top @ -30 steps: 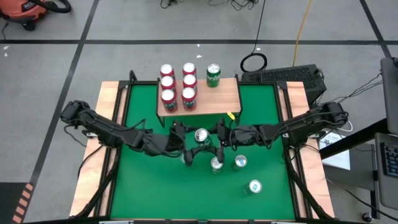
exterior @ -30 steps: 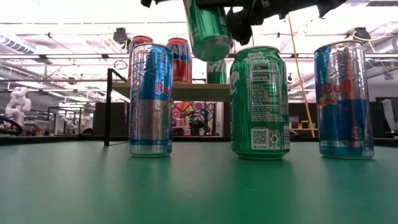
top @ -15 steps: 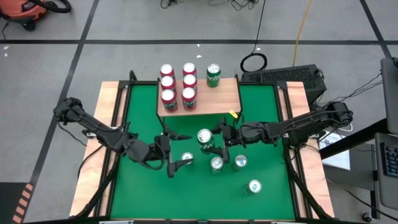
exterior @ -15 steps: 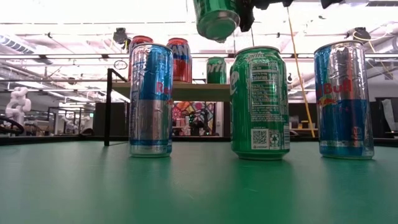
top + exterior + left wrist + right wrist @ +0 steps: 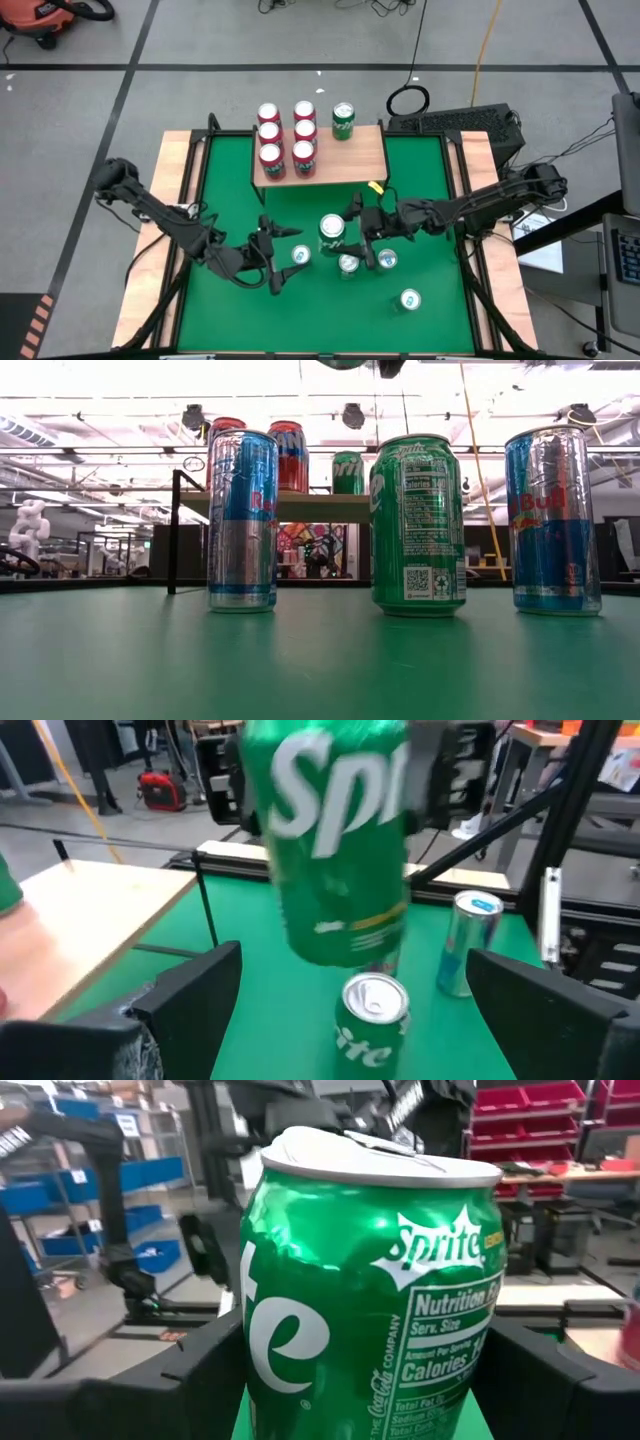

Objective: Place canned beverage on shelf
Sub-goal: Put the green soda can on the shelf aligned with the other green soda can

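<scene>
A green Sprite can hangs in the air over the middle of the green table, with my right gripper shut on it. Only its bottom shows in the low view. The shelf, a light-wood board on black legs, stands at the far edge and carries several red cans and one green can. My left gripper stands open to the left of the held can, beside a Red Bull can and touching nothing. In the left wrist view its fingers frame the lifted can. My right gripper pinches the green can's side wall between its two fingers, one on each side, at about mid-height. The fingers come in roughly level from the table's right side. The can is lifted clear of the table, near upright with its top up.
Standing on the table below and near the held can are a Sprite can, a Red Bull can and another can toward the near right. The shelf's right half is bare wood but for the green can at its back.
My right gripper has carried the green can upward, almost out of the top of the low view, and tipped it closer to upright. My left gripper, open throughout, has drawn back from the can toward the table's near left.
</scene>
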Tool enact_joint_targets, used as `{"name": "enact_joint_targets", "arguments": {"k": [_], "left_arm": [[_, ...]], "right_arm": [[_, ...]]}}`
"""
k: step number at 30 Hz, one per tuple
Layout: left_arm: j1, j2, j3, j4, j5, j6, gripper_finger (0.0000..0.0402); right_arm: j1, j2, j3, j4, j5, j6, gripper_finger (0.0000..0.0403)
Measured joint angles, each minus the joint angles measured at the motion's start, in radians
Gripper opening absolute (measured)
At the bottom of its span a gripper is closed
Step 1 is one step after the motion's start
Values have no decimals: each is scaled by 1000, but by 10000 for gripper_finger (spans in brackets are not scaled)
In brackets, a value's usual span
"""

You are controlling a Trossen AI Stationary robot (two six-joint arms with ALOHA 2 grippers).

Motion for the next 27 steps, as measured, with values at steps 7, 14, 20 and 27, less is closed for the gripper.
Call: {"name": "enact_joint_targets", "arguments": {"k": [7, 14, 20, 27], "left_arm": [[54, 57, -1, 122, 130, 73, 384], [117, 96, -1, 214, 194, 81, 384], [168, 146, -1, 310, 320, 73, 384], [196, 197, -1, 381, 333, 72, 365]], "right_arm": [[32, 15, 0, 52, 0, -47, 299], [35, 23, 0, 73, 2, -51, 299], [35, 23, 0, 86, 3, -75, 299], [35, 23, 0, 89, 4, -91, 299]]}}
